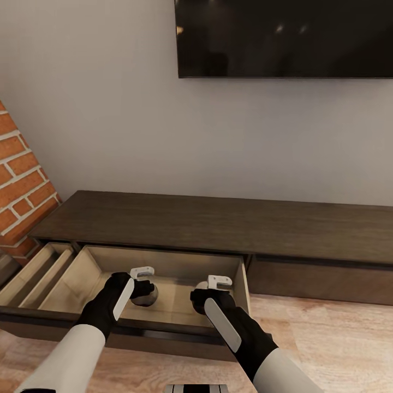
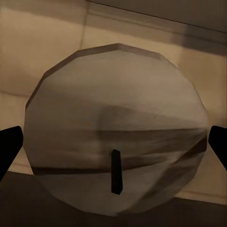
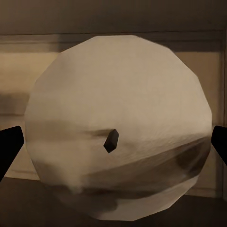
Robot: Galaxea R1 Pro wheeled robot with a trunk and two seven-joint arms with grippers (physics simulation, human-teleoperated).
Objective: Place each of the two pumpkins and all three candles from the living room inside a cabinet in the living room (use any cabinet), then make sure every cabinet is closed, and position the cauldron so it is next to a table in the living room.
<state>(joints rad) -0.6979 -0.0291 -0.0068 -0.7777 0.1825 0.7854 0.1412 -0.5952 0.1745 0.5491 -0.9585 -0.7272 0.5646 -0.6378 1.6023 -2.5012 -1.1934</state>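
Over the open drawer (image 1: 164, 284) of the cabinet (image 1: 218, 221), we hold both grippers low, the left gripper (image 1: 143, 284) with its jaws closed on a candle (image 2: 116, 127) and the right gripper (image 1: 214, 288) likewise clamped on a second candle (image 3: 118, 125), each cream cylinder seen end-on with its dark wick between the fingertips. To finish this step well, we judge it best to lower each candle until it nearly rests on the pale drawer floor, clear of the front wall and apart from one another, then part the jaws gently. We should lift straight up afterwards so nothing tips or rolls before the drawer gets pushed shut.
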